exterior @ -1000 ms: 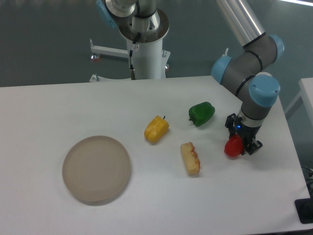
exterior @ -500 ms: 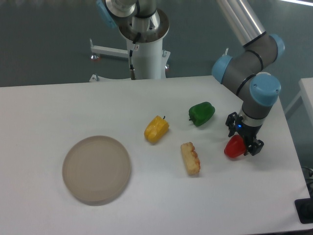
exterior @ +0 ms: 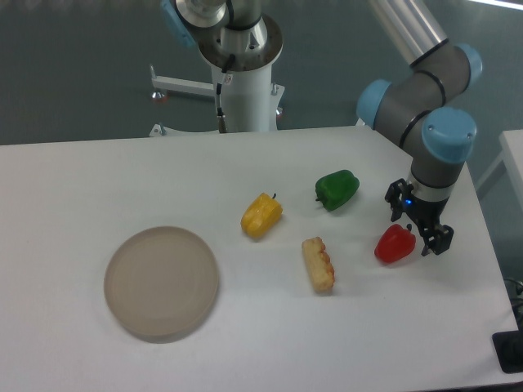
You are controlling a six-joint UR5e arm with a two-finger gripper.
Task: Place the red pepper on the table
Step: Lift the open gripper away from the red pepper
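The glossy red pepper (exterior: 395, 243) lies on the white table (exterior: 270, 335) near its right edge, free of the fingers. My gripper (exterior: 422, 224) hangs just above and to the right of it, open, with nothing between its black fingers (exterior: 442, 238). One fingertip stands close to the pepper's upper right side; whether it touches cannot be told.
A green pepper (exterior: 337, 189) and a yellow pepper (exterior: 261, 215) lie mid-table. A pale corn-like piece (exterior: 318, 263) lies left of the red pepper. A round beige plate (exterior: 161, 282) sits at the front left. The table's right edge runs close behind the gripper.
The gripper let go of the red pepper and drew up and to the right. The pepper now rests on the table, in the same place where it was held.
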